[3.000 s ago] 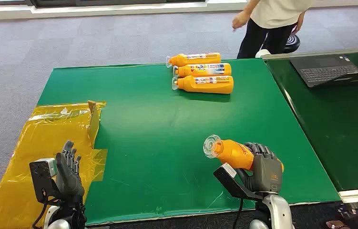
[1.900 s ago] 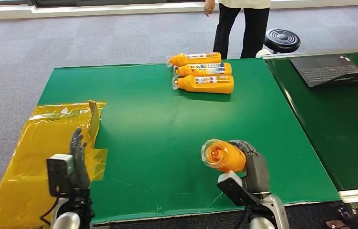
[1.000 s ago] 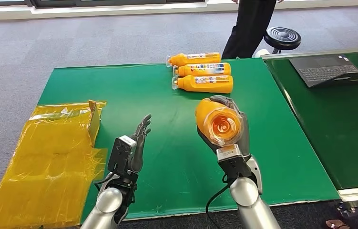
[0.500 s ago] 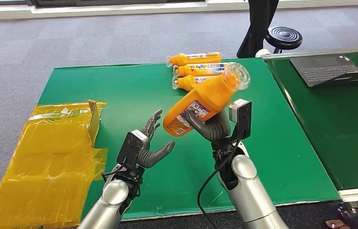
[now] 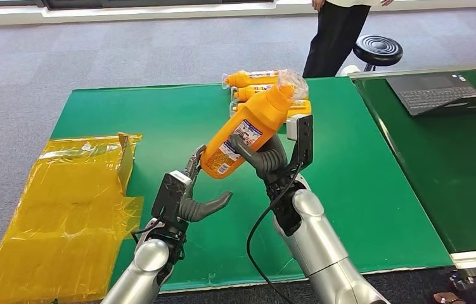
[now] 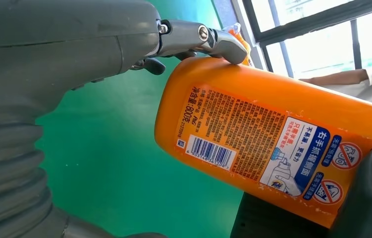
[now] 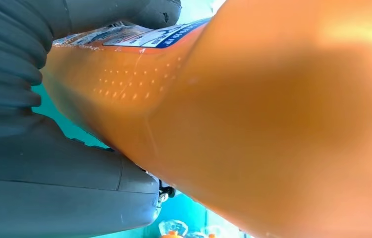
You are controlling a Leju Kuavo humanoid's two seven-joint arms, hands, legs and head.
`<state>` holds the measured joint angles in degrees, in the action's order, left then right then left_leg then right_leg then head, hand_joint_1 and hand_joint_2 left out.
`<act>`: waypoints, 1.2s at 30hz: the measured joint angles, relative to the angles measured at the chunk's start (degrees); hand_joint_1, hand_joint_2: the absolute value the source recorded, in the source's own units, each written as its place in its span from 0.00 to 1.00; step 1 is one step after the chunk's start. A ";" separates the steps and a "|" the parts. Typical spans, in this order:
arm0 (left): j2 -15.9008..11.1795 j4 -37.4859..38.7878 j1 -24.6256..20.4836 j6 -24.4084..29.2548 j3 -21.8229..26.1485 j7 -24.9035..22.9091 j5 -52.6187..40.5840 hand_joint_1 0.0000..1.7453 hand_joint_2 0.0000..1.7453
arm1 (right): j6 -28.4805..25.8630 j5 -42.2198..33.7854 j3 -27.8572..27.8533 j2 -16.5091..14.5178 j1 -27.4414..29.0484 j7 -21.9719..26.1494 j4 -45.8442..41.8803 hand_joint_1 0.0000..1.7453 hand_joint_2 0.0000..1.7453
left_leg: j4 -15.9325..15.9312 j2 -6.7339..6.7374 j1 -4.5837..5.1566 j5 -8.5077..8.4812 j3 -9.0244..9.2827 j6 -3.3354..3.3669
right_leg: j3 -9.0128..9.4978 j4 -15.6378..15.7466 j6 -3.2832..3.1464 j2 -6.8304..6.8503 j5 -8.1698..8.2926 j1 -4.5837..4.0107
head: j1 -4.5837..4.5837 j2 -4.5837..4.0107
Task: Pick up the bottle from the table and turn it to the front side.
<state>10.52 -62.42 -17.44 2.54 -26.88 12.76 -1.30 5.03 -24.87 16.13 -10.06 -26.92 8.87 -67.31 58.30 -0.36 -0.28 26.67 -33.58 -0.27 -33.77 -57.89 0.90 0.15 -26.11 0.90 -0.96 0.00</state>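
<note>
1. While you look down from the head camera, your left hand (image 5: 187, 193) sits nearest, raised over the green table (image 5: 159, 120) with its fingers spread and nothing gripped; one fingertip (image 6: 223, 44) touches the base end of the orange bottle (image 5: 248, 133).
2. Your right hand (image 5: 262, 156) grips that bottle around its middle and holds it in the air above the table, tilted, with the plastic-wrapped cap end up and away from you and the base down toward your left hand.
3. On the bottle you can see its printed label with barcode (image 6: 208, 151), turned toward the left wrist camera.
4. To your left, a yellow plastic sheet (image 5: 64, 202) lies over the table's edge.
5. Farther back, three more orange bottles (image 5: 251, 79) lie side by side on the table, partly hidden by the held one.
6. To your right, a laptop (image 5: 441, 88) rests on a second table (image 5: 450, 164).
7. Beyond the tables, a person (image 5: 336, 31) stands just beside a black stool (image 5: 378, 47).
</note>
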 joint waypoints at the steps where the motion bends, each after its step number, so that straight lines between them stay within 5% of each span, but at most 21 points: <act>1: -0.08 0.00 0.00 0.00 0.00 -0.03 -0.05 0.00 1.00 | -0.01 -0.02 0.05 -0.07 -0.15 -0.06 0.32 1.00 1.00 | 0.00 0.00 0.00 0.00 0.00 0.00 | 0.00 0.00 0.00 0.00 0.00 0.00 | 0.00 0.00; 18: -0.44 0.14 -0.14 0.57 0.09 0.03 -3.57 0.00 1.00 | 0.22 0.48 0.76 -0.93 -2.31 -1.81 2.58 1.00 1.00 | 0.00 0.01 0.00 0.00 -0.01 -0.01 | -0.03 0.00 0.00 -0.01 0.00 0.00 | 0.00 0.00; 22: -0.25 0.82 -1.21 -3.25 0.15 -0.74 -3.79 0.00 0.00 | 0.44 -0.06 0.85 -1.19 -2.54 -1.82 3.09 1.00 1.00 | 0.00 0.01 0.00 0.00 -0.01 -0.01 | -0.03 0.00 -0.01 -0.01 0.00 0.00 | 0.00 0.00; 27: -0.02 6.82 -6.06 -11.70 1.18 1.12 -1.17 0.00 0.00 | 1.47 -0.48 1.34 -1.57 -2.75 -1.94 3.59 1.00 1.00 | 0.00 0.00 -0.02 -0.07 -0.01 -0.04 | -0.04 0.00 -0.06 0.00 0.06 -0.02 | 0.01 0.00; 36: 3.33 22.23 -18.91 -13.77 1.79 -0.09 -2.65 0.00 0.00 | 2.34 -1.02 3.06 -2.76 -2.94 -2.61 3.91 1.00 1.00 | 0.01 0.00 -0.03 -0.15 -0.03 -0.08 | -0.06 -0.02 -0.12 -0.02 0.17 -0.04 | 0.01 0.00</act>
<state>13.85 -40.19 -36.34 -11.23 -25.10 12.67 -3.95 7.38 -25.89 19.19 -12.82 -29.85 6.27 -63.40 58.30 -0.36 -0.31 26.52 -33.61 -0.35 -33.84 -57.91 0.78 0.13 -25.94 0.86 -0.95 0.00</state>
